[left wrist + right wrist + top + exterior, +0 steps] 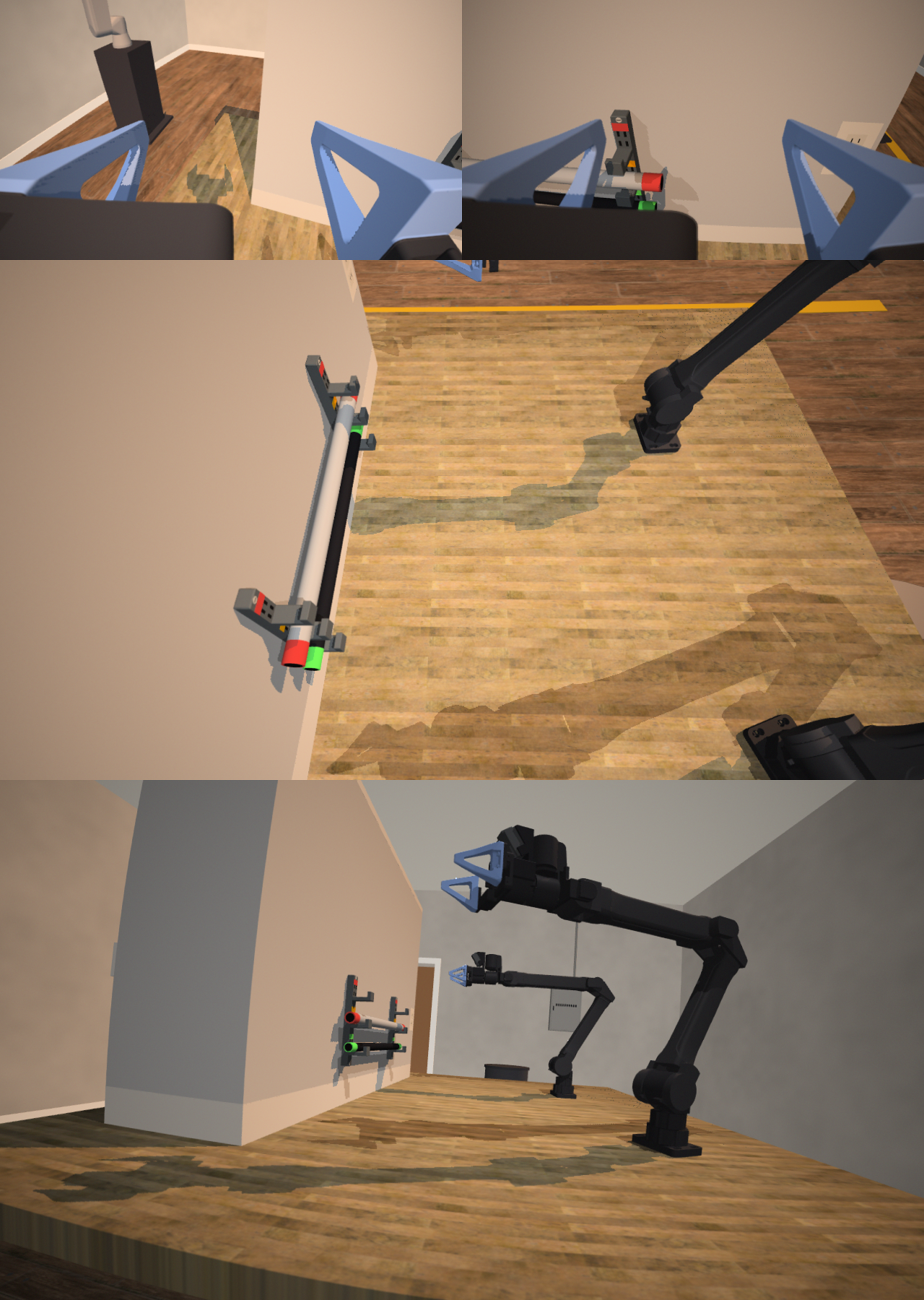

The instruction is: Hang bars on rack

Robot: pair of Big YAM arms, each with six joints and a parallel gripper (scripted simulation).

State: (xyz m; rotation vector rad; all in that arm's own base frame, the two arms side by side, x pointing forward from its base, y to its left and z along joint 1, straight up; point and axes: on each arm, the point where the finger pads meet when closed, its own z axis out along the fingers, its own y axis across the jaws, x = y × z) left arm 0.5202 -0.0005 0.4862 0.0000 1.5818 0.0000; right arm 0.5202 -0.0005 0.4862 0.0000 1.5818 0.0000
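Note:
The wall rack (245, 599) (350, 990) (621, 113) has red labels (620, 127) at the top, orange labels (632, 164) in the middle and green labels (638, 193) at the bottom. The white bar with red ends (320, 531) (382, 1023) (628, 180) lies on the middle arms, under the orange labels. The black bar with green ends (336, 538) (377, 1046) (606, 203) lies on the bottom arms, under the green labels. The top arms are empty. My left gripper (447, 871) (229, 130) and right gripper (450, 973) (693, 123) are open and empty, higher than the rack and away from it.
The wall (161, 453) (310, 941) (343, 72) carries the rack and ends at a corner on the left arm's side. An outlet plate (863, 130) is on the wall beyond the rack on the right arm's side. A dark pedestal (126, 87) stands on the floor past the table.

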